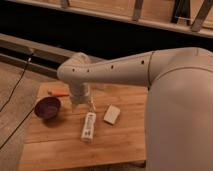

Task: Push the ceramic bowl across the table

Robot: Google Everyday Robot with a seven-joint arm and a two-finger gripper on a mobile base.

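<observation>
One rectangular table (60,147) of light-brown wood, with its plank grain showing, is seen from above in the lower left and middle of the view. A dim room is shown around it. A wood-plank floor (11,127) lies to the left and is crossed by a thin dark cable (16,89). A long dark ledge (30,47) runs behind the table under a black band of wall. Pale wooden framing is seen along the top edge.

The right side of the view is filled by the robot's bulky pale-grey arm (125,70). The arm reaches leftward over the far part of the table and bends down at a rounded joint. The gripper (83,106) hangs below that joint, pointed down at the tabletop. It is placed just right of the ceramic bowl (47,107) and just above the far end of a white remote (88,126). Whether the gripper is open or closed cannot be told, and nothing is seen held in it. It does not touch the bowl.

The ceramic bowl, dark maroon and glossy, sits upright near the table's left edge, about halfway along it. The remote lies lengthwise in the middle of the table. A small pale block (112,114) lies just beside it on the right. A thin orange object (59,93) rests near the far left corner, behind the bowl.
</observation>
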